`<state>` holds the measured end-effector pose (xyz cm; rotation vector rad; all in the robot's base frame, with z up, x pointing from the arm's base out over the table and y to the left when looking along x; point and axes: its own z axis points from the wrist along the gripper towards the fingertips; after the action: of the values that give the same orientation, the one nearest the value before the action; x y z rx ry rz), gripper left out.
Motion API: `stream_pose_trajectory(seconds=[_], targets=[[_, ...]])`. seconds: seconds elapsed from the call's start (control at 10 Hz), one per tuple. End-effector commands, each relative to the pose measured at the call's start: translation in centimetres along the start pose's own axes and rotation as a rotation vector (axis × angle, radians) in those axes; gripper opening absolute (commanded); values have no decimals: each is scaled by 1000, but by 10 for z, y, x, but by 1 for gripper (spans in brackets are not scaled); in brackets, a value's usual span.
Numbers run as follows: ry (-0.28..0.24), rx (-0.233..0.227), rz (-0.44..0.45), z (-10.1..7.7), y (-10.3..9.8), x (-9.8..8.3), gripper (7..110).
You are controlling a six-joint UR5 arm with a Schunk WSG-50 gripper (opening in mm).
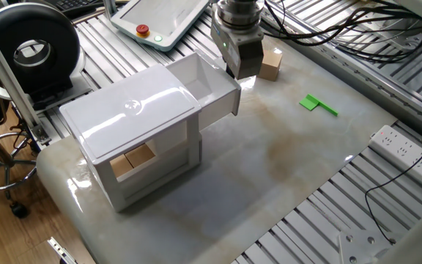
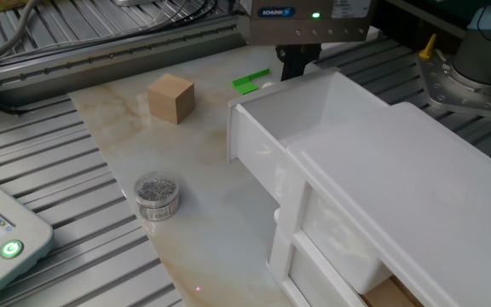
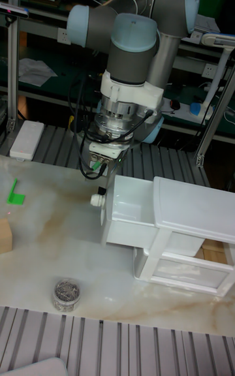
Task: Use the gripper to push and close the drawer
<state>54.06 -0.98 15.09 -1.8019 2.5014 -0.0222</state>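
The drawer [image 1: 209,89] stands pulled out of the cabinet [image 1: 134,117]. The gripper [image 1: 242,72] hangs at its one o'clock corner; I cannot tell whether its fingers are spread.

Bright, sharp frames; glare on glossy cabinet [image 1: 134,106].

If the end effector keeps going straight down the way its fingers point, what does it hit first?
Most likely the bare table just outside the drawer front panel. The end effector hangs at that panel's outer face, though depth is unclear; it might clip the panel's top edge instead.
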Motion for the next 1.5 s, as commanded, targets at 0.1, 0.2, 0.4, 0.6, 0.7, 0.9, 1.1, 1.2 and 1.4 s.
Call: stream_pose_trajectory(seconds=[0.1,0.2,0.4,0.6,0.7,0.9,1.1,1.2,1.4], targets=[[-19,0,5,-3,2,-9,7],[-18,1,8,-4,2,-11,7],[7,3,15,-4,3,-15,7],[12,4,19,-3,6,-20,7],[15,5,19,-2,6,-21,7],[12,4,23,0,9,-25,7],[-17,-3,34,-2,12,-30,7],[-30,-7,35,-5,12,-32,7],[-8,-8,23,-8,14,-30,7]])
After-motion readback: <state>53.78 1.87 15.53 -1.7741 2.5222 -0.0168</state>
